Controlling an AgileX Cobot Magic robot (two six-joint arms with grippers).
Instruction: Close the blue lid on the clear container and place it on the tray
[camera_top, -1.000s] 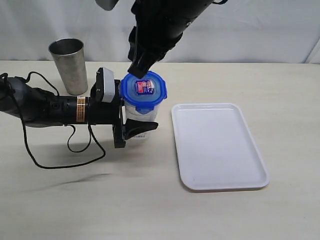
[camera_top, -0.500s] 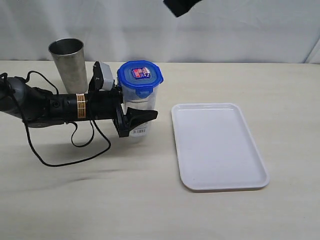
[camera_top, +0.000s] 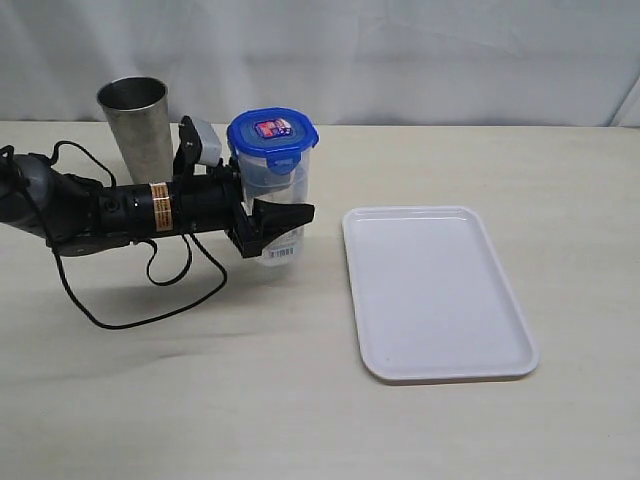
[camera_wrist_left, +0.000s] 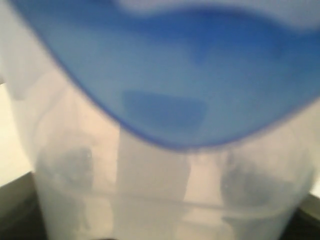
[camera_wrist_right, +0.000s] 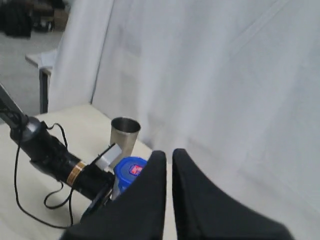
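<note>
Exterior view: the clear container (camera_top: 291, 186) is over the worktop (camera_top: 300, 400), left of the tray (camera_top: 440, 215) and not on it; a gap of bare worktop separates the two; its white barcode label sits near the base; whether the base touches the worktop cannot be told.

The blue lid (camera_top: 272, 130) sits on the container's mouth, sticker upward; one flap hangs down the near side; whether the flaps are snapped shut cannot be told.

The left gripper (camera_top: 275, 203) reaches in level from the left and clasps the container at mid-height; one black finger (camera_top: 283, 213) crosses the near wall, its mate is hidden behind the container; the fingers are closed against the container's sides. The left wrist view is filled, blurred, by the lid's blue edge and the clear wall beneath it.

The right gripper (camera_wrist_right: 167, 152) does not appear in the exterior view; in its wrist view it hangs high above the scene, fingers pressed together and holding nothing; lid and container are visible far below it.

A grey metal cup (camera_top: 140, 125) stands upright behind the left arm, apart from the container; a black cable (camera_top: 130, 320) loops on the worktop beneath the arm; the white tray lies flat.
</note>
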